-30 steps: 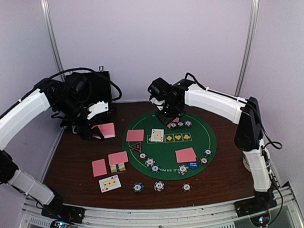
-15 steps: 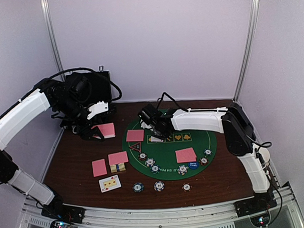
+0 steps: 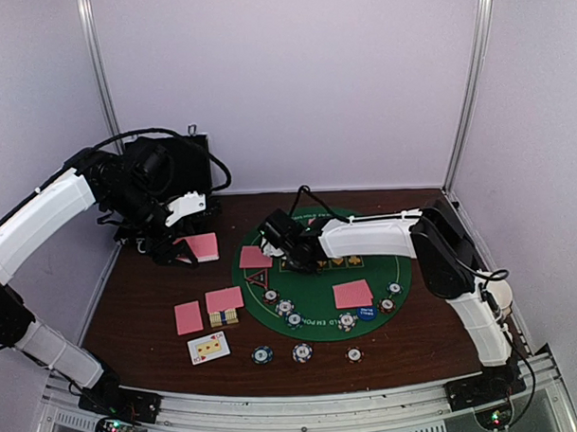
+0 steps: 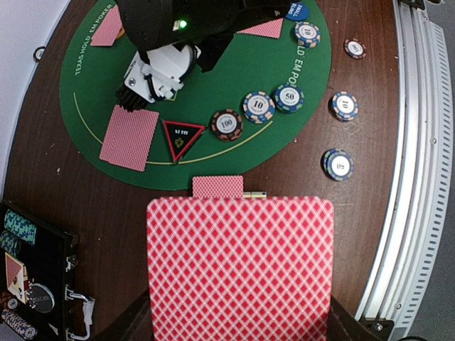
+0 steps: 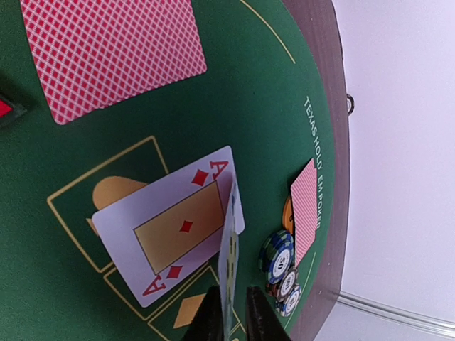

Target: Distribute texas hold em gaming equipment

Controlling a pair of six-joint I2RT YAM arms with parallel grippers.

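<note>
Over the round green felt mat (image 5: 71,170) on the desk, the right end effector (image 5: 232,312) pinches a thin playing card (image 5: 229,234) on edge, long axis seemingly along its fingers, above the face-up ace of diamonds (image 5: 170,227). It is best laid flat in the next box, clear of the ace, before release. Far left, the left end effector (image 4: 239,325) clamps a deck of pink-backed cards (image 4: 240,263).

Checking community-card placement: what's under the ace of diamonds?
The ace of diamonds lies face up on the green mat, over a yellow-outlined printed box. A yellow shape peeks out at its left edge; the rest is covered.
</note>
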